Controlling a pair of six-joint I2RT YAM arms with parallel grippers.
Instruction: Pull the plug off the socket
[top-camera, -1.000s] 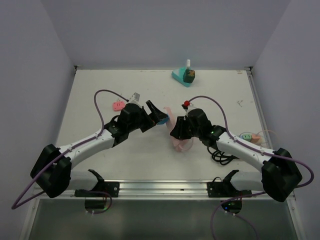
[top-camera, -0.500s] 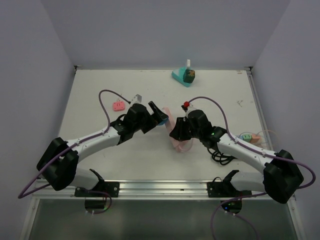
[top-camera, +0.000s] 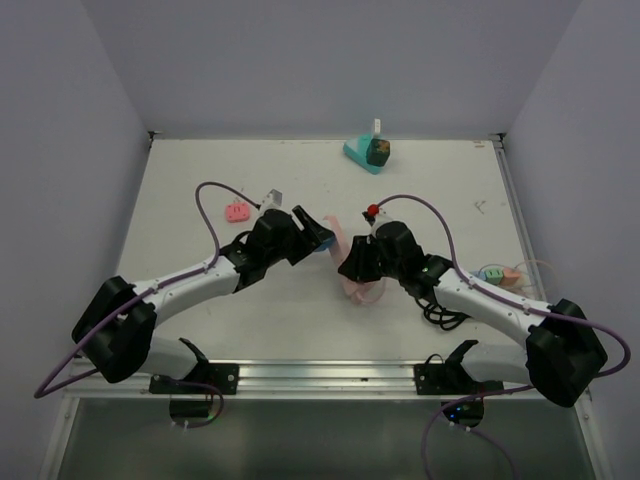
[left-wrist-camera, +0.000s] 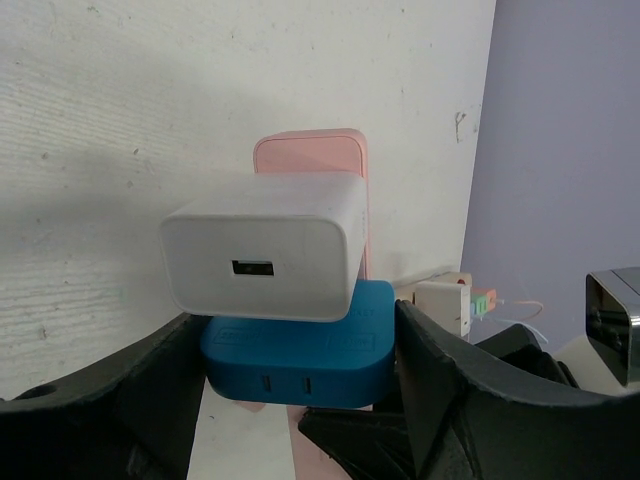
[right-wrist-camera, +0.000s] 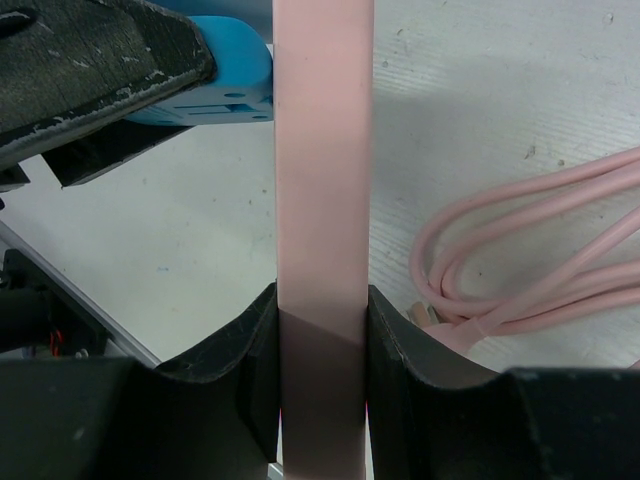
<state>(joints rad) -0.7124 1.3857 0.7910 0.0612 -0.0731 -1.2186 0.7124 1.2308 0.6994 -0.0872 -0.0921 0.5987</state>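
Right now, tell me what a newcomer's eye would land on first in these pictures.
At the middle of the white table, the right claw clamps a flat pink plastic socket strip, while the left claw grips a rounded blue plastic plug adapter with a white cube-shaped USB charger on top. At the far edge sits a teal wedge-shaped object.

The white charger (left-wrist-camera: 265, 245) is smooth matt plastic; the blue plug (left-wrist-camera: 300, 350) is the same, only duller. The pink strip (right-wrist-camera: 322, 150) is satin plastic, its cable (right-wrist-camera: 520, 260) glossier (rubbery, it seems). The black fingers (right-wrist-camera: 100, 60) look scuffed. The table (left-wrist-camera: 100, 120) is rough and grained.
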